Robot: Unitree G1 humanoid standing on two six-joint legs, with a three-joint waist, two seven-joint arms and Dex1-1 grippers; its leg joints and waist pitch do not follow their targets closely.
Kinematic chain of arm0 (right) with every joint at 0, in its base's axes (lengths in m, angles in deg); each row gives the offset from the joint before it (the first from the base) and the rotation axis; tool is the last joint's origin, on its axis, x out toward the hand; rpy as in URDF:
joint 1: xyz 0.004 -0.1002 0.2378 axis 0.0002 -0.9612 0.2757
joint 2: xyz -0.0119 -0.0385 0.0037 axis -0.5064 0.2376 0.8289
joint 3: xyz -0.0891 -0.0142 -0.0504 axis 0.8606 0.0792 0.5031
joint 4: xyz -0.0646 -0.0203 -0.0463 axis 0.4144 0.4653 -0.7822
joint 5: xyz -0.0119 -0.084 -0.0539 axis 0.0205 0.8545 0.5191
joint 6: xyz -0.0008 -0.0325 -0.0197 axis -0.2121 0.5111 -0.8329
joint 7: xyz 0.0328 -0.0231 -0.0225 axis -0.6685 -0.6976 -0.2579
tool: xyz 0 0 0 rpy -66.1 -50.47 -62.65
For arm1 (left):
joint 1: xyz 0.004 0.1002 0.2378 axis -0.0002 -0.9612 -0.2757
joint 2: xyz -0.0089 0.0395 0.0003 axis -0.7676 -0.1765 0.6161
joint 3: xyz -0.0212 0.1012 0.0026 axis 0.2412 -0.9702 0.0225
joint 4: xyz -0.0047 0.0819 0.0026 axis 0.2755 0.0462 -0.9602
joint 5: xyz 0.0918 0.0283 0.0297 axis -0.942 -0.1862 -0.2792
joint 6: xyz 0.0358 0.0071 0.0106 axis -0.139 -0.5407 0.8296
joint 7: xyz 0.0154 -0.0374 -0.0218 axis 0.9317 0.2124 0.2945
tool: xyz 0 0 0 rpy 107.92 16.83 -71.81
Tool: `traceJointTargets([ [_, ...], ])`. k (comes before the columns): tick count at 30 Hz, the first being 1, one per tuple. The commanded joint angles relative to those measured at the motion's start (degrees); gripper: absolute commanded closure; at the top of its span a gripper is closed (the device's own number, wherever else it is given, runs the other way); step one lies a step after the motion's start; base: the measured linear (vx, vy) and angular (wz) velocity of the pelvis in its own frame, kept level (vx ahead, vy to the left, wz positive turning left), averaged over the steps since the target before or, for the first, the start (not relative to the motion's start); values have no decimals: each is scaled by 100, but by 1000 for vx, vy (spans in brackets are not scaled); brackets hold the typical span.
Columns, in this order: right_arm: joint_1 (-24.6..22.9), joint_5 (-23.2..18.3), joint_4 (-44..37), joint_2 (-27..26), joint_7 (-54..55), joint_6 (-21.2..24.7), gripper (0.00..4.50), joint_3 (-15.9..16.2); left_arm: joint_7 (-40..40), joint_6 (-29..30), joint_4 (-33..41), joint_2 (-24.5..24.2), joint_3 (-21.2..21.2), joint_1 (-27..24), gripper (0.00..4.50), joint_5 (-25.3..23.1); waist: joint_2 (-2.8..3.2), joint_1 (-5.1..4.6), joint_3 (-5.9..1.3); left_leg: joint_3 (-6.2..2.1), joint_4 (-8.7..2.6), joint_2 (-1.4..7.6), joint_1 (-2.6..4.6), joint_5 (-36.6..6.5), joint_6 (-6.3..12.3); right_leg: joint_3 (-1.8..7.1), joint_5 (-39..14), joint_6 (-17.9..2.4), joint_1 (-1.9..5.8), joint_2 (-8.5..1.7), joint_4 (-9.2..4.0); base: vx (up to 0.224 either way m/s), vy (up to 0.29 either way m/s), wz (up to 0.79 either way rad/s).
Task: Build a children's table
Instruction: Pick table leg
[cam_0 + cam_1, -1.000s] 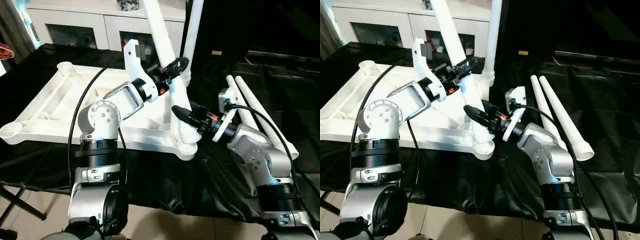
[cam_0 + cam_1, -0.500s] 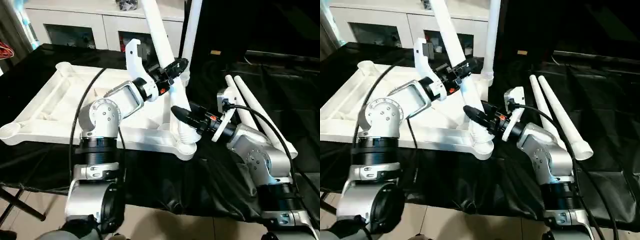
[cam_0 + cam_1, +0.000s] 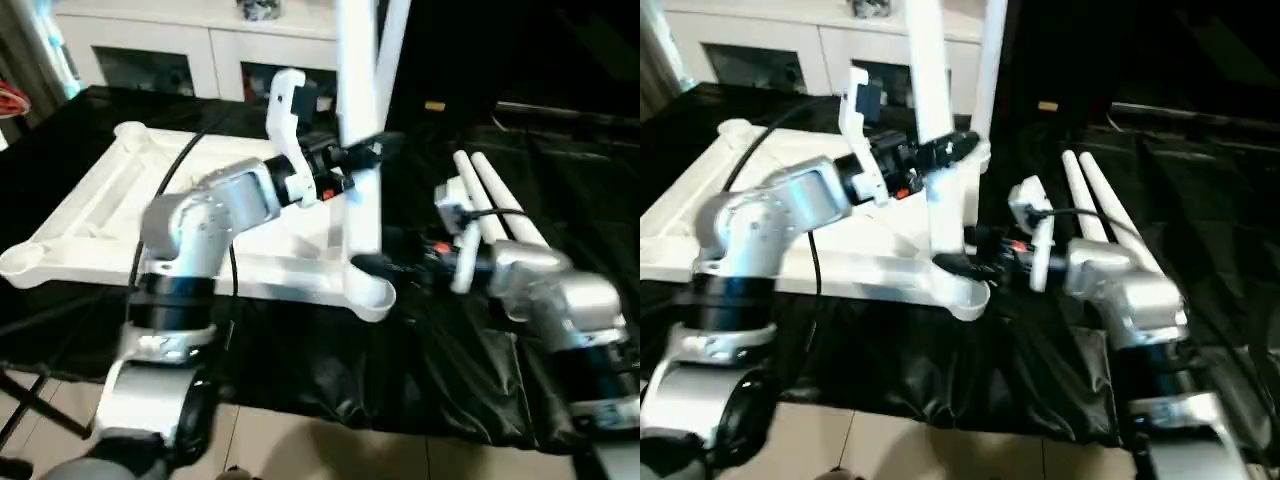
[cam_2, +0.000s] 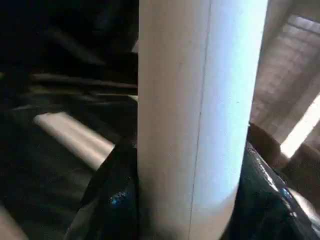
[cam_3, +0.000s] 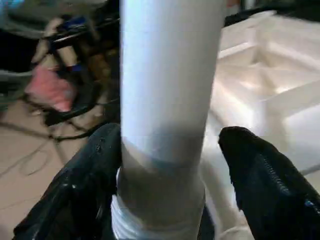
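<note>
Table leg (image 3: 358,150), upright in the near-right corner socket (image 3: 371,290) of the upturned tabletop (image 3: 90,225). Clamped mid-shaft between the left gripper (image 3: 360,158) fingers. Flanked low, just above the socket, by the right gripper (image 5: 165,165), fingers spread, gap visible on one side.

Head pair: looking forward and down from above the silver forearms, set slightly apart, sharing the tabletop (image 3: 90,220), the upright leg (image 3: 358,150) and the black-draped worktop (image 3: 560,160). Left wrist: pressed close against that leg (image 4: 200,110), high on it. Right wrist: equally close, low on that leg (image 5: 170,85), facing the ribbed tabletop (image 5: 270,75).
</note>
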Motion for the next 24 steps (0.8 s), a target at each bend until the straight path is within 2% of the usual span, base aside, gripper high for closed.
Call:
traceJointTargets([
  [1, 168, -125, 38, 100, -258, 133, 113, 84, 294, 69, 170, -43, -234, -46, 267, 94, -76, 13, -453, -4, -318, 112, 27, -599, 331, 257, -1129, -1097, 382, -414, -402, 0, 0, 0],
  [2, 181, -128, 50, 127, -321, 155, 113, 115, 373, 84, 191, -61, -281, -57, 267, 112, -78, 13, -450, 0, -315, 102, 30, -620, 326, 258, -1211, -1076, 378, -412, -412, 0, 0, 0],
  [3, 189, -130, 49, 153, -379, 170, 113, 144, 453, 103, 219, -84, -330, -68, 267, 130, -126, 7, -449, 4, -319, 106, 26, -633, 328, 255, -1271, -1049, 382, -410, -423, 0, 0, 0],
  [4, 202, -130, 52, 188, -474, 174, 113, 186, 550, 85, 251, -114, -393, -87, 267, 134, -97, 21, -445, -5, -322, 115, 39, -641, 299, 256, -1371, -1015, 368, -420, -422, 0, 0, 0],
  [5, 201, -159, 19, 244, -627, 184, 113, 241, 619, 94, 275, -147, -469, -106, 267, 133, -121, 18, -442, 2, -320, 110, 38, -654, 294, 256, -1425, -990, 365, -417, -435, 0, 0, 0],
  [9, 246, -198, -9, 358, -1079, 234, 113, 394, 810, 145, 312, -232, -686, -159, 267, 114, -114, 29, -453, -6, -317, 122, 36, -590, 302, 260, -1330, -975, 367, -413, -407, 0, 0, 0],
  [10, 276, -139, 24, 378, -1170, 195, 113, 475, 857, 128, 339, -256, -733, -186, 267, 95, -131, 26, -456, -2, -314, 119, 30, -558, 308, 259, -1276, -987, 367, -410, -404, 0, 0, 0],
  [15, 340, -46, 139, 353, -1185, 126, 113, 560, 888, 108, 332, -248, -721, -180, 267, 97, -126, 28, -457, -3, -312, 113, 28, -549, 271, 259, -1287, -996, 370, -414, -402, 0, 0, 0],
  [16, 355, -1, 160, 324, -1137, 67, 113, 583, 884, 99, 336, -252, -723, -178, 267, 102, -154, 26, -460, 0, -310, 111, 26, -539, 272, 256, -1282, -992, 374, -412, -402, 0, 0, 0],
  [19, 360, 1, 113, 265, -1097, 61, 113, 608, 871, 99, 358, -225, -694, -187, 267, 166, -132, 32, -460, -3, -309, 117, 38, -551, 257, 258, -1306, -996, 366, -414, -400, 0, 0, 0],
  [24, 350, 27, 110, 232, -1108, 49, 113, 633, 867, 74, 348, -207, -711, -183, 267, 164, -139, 32, -463, -3, -310, 114, 32, -522, 276, 256, -1214, -1021, 372, -409, -389, 0, 0, 0],
])
